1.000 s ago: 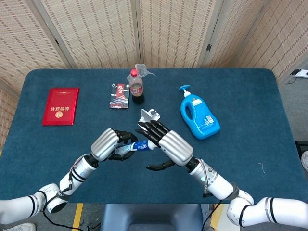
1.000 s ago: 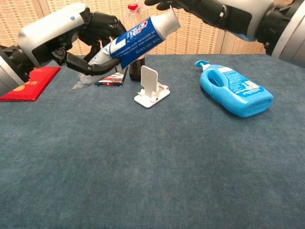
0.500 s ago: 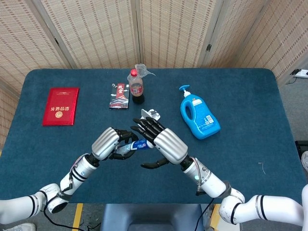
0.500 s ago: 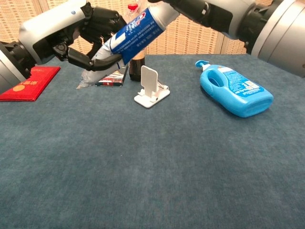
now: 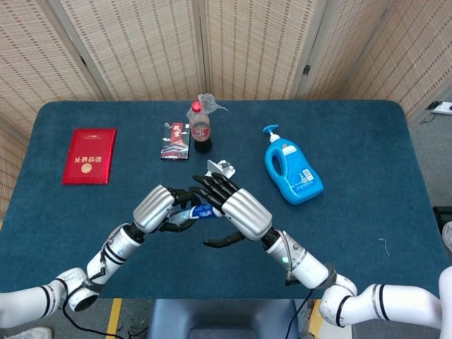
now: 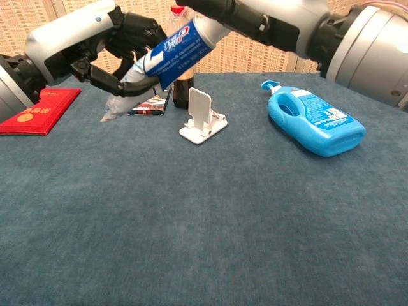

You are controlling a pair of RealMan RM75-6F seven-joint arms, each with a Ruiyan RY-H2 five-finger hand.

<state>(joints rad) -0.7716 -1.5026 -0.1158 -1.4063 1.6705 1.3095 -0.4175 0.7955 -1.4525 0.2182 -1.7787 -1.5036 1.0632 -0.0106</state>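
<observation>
1. Left hand [image 6: 95, 48] grips the crimped lower part of a blue-and-white toothpaste tube [image 6: 167, 52], fingers curled round it, holding it in the air above the near middle of the table [image 6: 210, 217].
2. Right hand [image 5: 229, 205] lies over the tube's other end; in the chest view only its wrist and dark fingers show at the top edge, meeting the cap end. Those fingers are open, not clamped on the tube but at most touching it.
3. Tube's long axis slants: crimped tail low toward the table's left edge, cap end high toward the right hand. So the tube runs from one hand straight to the other, and both hands are at it, the left on the tail, the right on the cap end.
4. Writing on the tube reads as a red-and-white logo that looks like "Crest"; the smaller print is too fine to read.
5. Below the tube, a white phone stand [image 6: 203, 117] sits on the table, apart from both hands.
6. Toward the far edge stand a cola bottle [image 5: 200, 128] with a red cap and a dark packet [image 5: 175, 140] bearing Chinese characters.
7. Near the left edge lies a red booklet [image 5: 90, 155] with gold lettering.
8. Toward the right lies a blue detergent bottle [image 6: 315, 125] on its side, label unreadable.
</observation>
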